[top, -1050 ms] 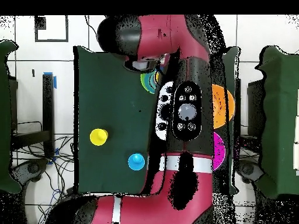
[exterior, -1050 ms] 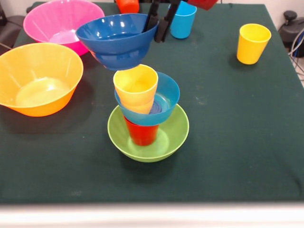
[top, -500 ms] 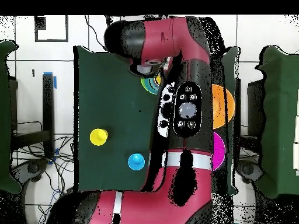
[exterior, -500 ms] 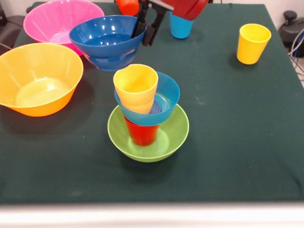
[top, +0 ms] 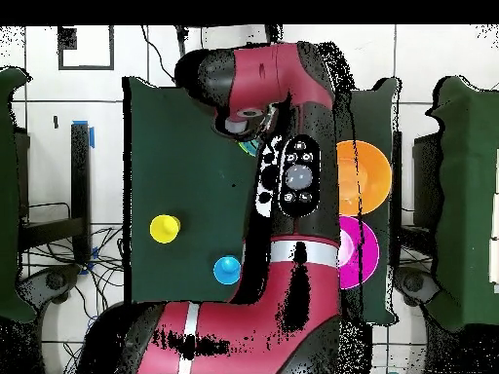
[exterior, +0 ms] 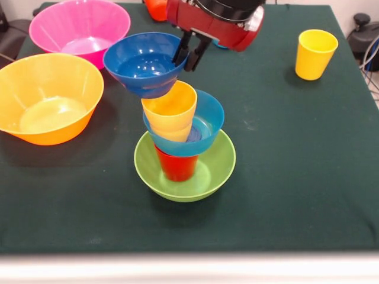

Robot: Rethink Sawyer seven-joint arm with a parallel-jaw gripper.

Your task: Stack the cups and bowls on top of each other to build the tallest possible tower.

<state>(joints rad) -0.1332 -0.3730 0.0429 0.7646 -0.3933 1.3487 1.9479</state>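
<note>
Item: dark blue bowl (exterior: 144, 64), upper centre of the front view. Your gripper (exterior: 189, 52) is clamped on its right rim, holding it tilted over the yellow cup (exterior: 170, 107), probably to seat it as the next tier. Below: light blue bowl (exterior: 207, 121), red cup (exterior: 176, 166), green bowl (exterior: 204, 174). Surface: dark green cloth (exterior: 296, 165). Room: pale tiled floor (top: 58, 127).

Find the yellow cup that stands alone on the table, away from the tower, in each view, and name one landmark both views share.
Front view: the lone yellow cup stands upright near the upper right corner of the green table.
Overhead view: the same cup shows at the left middle, clear of the arm.
Shared landmark: the pink bowl, upper left in the front view, right of the arm in the overhead view.
</note>
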